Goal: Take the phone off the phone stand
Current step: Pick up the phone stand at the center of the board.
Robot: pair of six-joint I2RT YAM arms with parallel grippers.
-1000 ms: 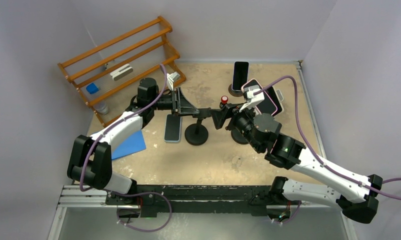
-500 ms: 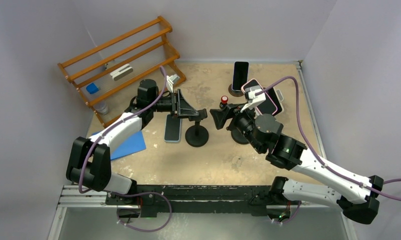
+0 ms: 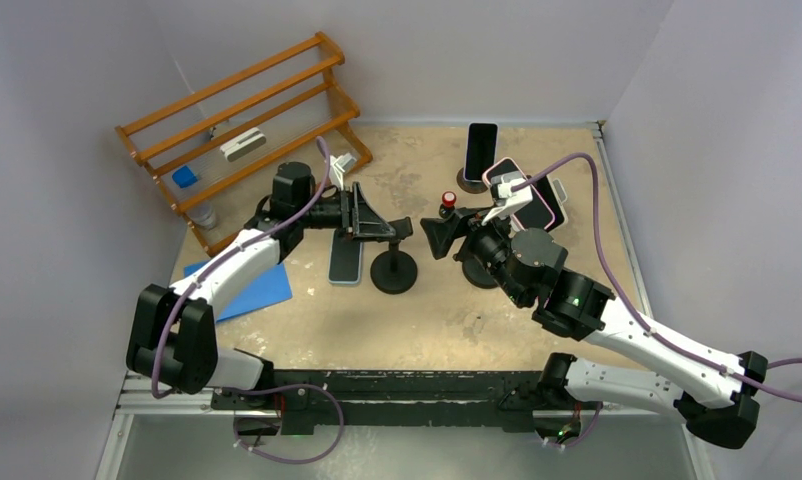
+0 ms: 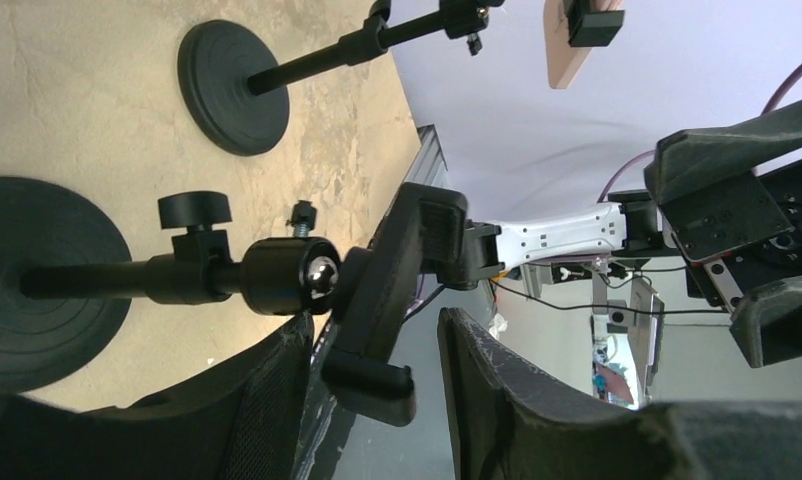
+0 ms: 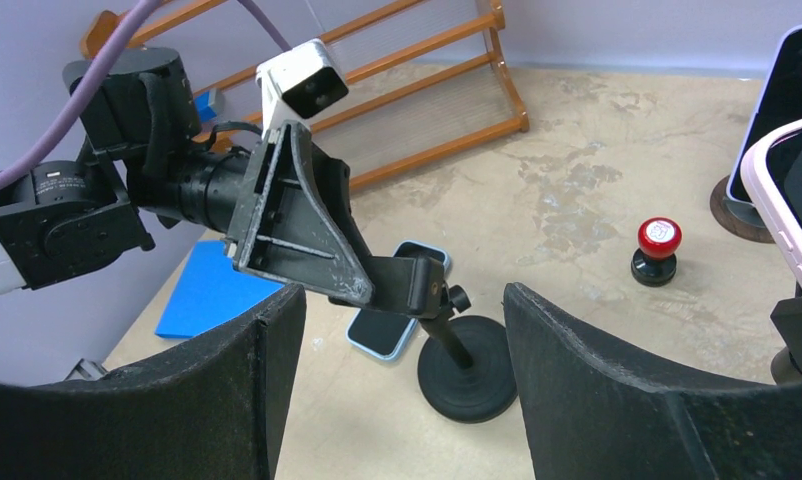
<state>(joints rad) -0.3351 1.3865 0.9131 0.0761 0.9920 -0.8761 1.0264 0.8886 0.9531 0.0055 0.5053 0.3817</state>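
Note:
A phone in a light blue case [image 3: 345, 258] lies flat, screen up, on the table just left of the black phone stand [image 3: 394, 272]. It also shows in the right wrist view [image 5: 397, 315]. The stand's clamp head [image 4: 397, 290] holds nothing. My left gripper [image 3: 390, 228] is open, its fingers either side of that clamp head, with a gap to one finger [image 4: 487, 390]. My right gripper [image 3: 429, 233] is open and empty, just right of the stand's head and facing the stand [image 5: 467, 378].
A wooden rack [image 3: 242, 120] stands at the back left. A blue sheet [image 3: 247, 290] lies at the left. A red-topped stamp [image 3: 448, 200], a black phone on a stand [image 3: 480, 148] and a pink-cased phone [image 3: 525, 192] are at the back right.
My left gripper has drawn back a little to the left along the stand's head. My right gripper has stayed still. The phone has not moved.

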